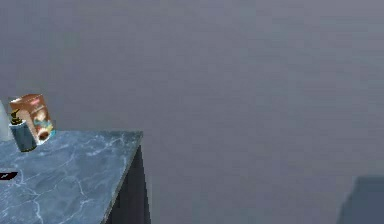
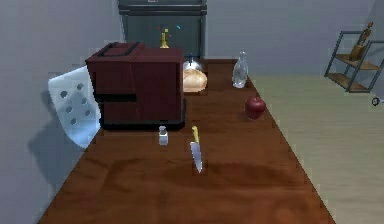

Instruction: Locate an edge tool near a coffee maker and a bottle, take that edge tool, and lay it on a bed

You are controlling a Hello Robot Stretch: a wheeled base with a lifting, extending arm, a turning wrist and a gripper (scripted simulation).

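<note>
knife (image 2: pixel 197 150) lies flat on the wooden table (image 2: pixel 250 185), yellowish handle toward the dark red boxy appliance (image 2: pixel 135 88), blade toward the table's near edge. I'd take the appliance for the coffee maker. The clear bottle (image 2: pixel 240 72) stands farther back, so this is likely the right target. State of the gripper jaws: can't tell.

Risks from here, my read:
- The small shaker (image 2: pixel 163 134) stands just beside the handle. A sideways approach could tip it or shove it into the knife.
- The knife is thin and flat on the wood. Come in too high and the fingers miss; too low and they scrape the table and skid the blade off.
- A grab on the blade instead of the handle would be slippery, and the knife could swing or drop in transit.
- The red apple (image 2: pixel 257 106) is near and round. A bump would send it rolling.
</note>
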